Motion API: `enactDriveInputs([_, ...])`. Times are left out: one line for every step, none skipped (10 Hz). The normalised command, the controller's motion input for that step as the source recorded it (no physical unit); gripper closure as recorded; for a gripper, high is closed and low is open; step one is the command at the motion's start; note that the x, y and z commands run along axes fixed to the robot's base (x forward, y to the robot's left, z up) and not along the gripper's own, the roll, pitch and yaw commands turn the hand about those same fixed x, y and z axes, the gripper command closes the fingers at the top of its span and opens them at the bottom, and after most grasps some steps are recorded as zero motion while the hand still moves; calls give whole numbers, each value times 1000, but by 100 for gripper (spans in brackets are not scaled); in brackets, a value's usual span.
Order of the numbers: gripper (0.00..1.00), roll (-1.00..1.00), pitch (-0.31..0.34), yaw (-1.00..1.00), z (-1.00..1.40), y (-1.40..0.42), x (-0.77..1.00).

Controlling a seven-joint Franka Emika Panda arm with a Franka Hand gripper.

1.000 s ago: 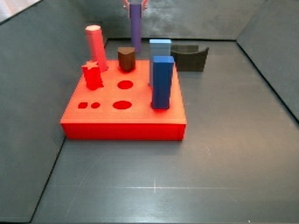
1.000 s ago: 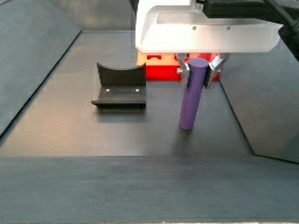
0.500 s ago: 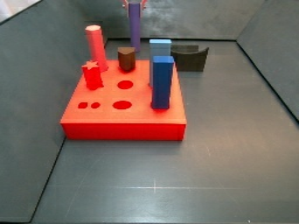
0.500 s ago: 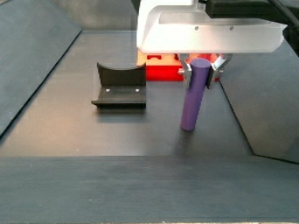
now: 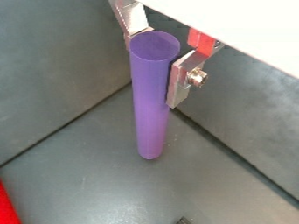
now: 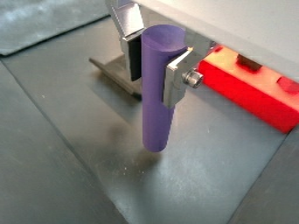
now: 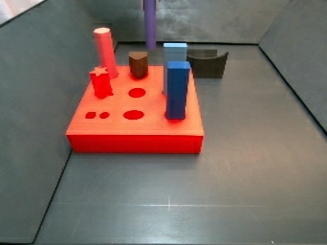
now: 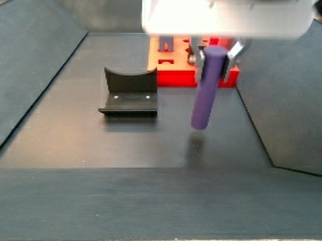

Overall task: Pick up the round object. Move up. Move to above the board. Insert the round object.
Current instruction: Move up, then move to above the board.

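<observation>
The round object, a tall slim purple cylinder peg (image 5: 149, 96), hangs upright in my gripper (image 5: 155, 51), which is shut on its top end. Both wrist views show the silver fingers (image 6: 177, 74) pressed on either side of the peg (image 6: 158, 96). In a side view the peg (image 8: 205, 89) is a little above the floor beside the fixture, with my gripper (image 8: 214, 52) on top. In a side view the peg (image 7: 149, 21) is behind the red board (image 7: 134, 120); the gripper is above that frame. The board also shows beyond the peg in a wrist view (image 6: 251, 87).
On the board stand a pinkish-red cylinder (image 7: 103, 50), a red star peg (image 7: 99, 81), a tall blue square block (image 7: 177, 88), a dark brown block (image 7: 138, 64) and a light blue block (image 7: 175, 50). The dark fixture (image 8: 128, 91) stands on the floor beside the peg. Grey walls enclose the floor.
My gripper has risen with the purple peg. The peg's lower end has come off the floor. Nothing else has moved.
</observation>
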Motion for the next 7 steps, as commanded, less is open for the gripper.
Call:
enactDriveInputs([100,70,78,14,381,-4,-28])
enactDriveInputs([100,86,89,18,236,-2,-15])
enactDriveInputs([100,445,-4,-171,1000,-112,-87])
enactDriveInputs([100,413,-1,-154,1000,-118,-90])
enactDriveInputs([100,348,1,-99,1000,-117,-98])
enactDriveInputs([100,267,2,-59,1000,-105,-100])
enactDriveInputs([100,180,17,-22,1000,-94,-90])
